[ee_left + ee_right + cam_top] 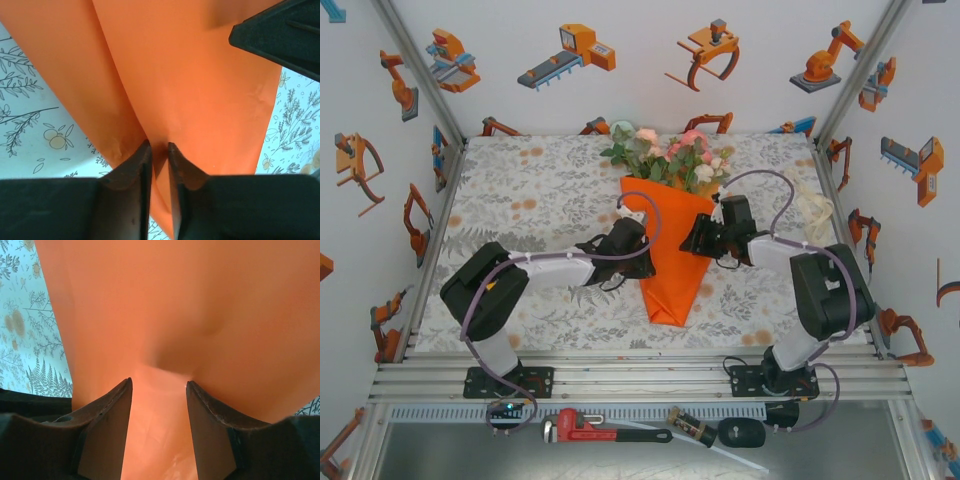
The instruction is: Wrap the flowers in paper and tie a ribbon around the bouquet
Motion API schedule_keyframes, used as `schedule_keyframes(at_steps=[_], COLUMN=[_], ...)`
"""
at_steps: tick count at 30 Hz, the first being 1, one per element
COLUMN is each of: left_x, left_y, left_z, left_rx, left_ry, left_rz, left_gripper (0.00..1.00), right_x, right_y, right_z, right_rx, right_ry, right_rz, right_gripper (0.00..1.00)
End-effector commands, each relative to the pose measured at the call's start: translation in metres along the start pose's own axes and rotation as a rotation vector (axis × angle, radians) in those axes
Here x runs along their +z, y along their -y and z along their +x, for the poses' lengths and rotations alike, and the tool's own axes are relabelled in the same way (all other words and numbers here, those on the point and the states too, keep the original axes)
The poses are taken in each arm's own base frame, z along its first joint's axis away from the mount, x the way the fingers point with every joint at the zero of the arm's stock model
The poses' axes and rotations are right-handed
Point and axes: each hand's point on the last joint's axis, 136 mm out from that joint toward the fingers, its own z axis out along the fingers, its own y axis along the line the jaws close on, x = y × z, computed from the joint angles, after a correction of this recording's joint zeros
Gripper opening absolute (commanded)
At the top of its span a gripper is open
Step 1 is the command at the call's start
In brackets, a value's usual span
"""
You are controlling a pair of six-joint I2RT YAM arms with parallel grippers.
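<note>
The bouquet (672,270) lies mid-table as an orange paper (200,90) cone with its tip toward me. Its flowers (670,155), pink and cream with green leaves, fan out at the far end. My left gripper (642,250) (159,145) is at the cone's left edge, its jaws a small gap apart around a paper fold. My right gripper (703,238) (159,381) is at the right edge. Its jaws are part open, astride a bulging ridge of the paper (175,300). The cream ribbon (815,208) lies loose at the right.
A floral tablecloth (530,200) covers the table, with white walls close on three sides. On the ledge below the near rail lie a red pipe wrench (595,428) and a black tool (740,433). Purple cables loop above both wrists.
</note>
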Motion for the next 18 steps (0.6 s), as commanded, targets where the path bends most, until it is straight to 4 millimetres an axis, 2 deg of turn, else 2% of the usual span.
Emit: schedule_keyframes(at_steps=[1, 4, 7, 9, 11, 13, 15, 18], left_x=[-0.03, -0.059, -0.086, -0.093, -0.085, -0.066, -0.048, -0.018], left_y=[0.011, 0.025, 0.065, 0.09, 0.109, 0.112, 0.111, 0.091], left_z=[-0.024, -0.042, -0.048, -0.044, -0.036, -0.026, -0.017, -0.003], left_rx=[0.059, 0.133, 0.241, 0.291, 0.308, 0.287, 0.276, 0.267], left_ry=[0.066, 0.109, 0.118, 0.096, 0.061, 0.027, -0.003, -0.039], left_rz=[0.007, 0.031, 0.179, 0.266, 0.33, 0.332, 0.329, 0.25], left_gripper=[0.32, 0.34, 0.35, 0.34, 0.34, 0.33, 0.32, 0.3], right_x=[0.003, 0.008, 0.012, 0.012, 0.013, 0.013, 0.011, 0.008], right_y=[0.001, 0.005, 0.007, 0.008, 0.008, 0.008, 0.007, 0.005], right_z=[-0.004, 0.0, 0.005, 0.006, 0.006, 0.005, 0.004, 0.004], right_rx=[-0.002, 0.004, 0.011, 0.012, 0.013, 0.015, 0.016, 0.014], right_ry=[0.018, 0.006, -0.012, -0.014, -0.014, -0.011, -0.01, -0.006], right_rz=[-0.01, -0.009, -0.012, -0.01, -0.009, -0.011, -0.011, -0.012], right_gripper=[0.46, 0.46, 0.46, 0.46, 0.46, 0.46, 0.46, 0.46])
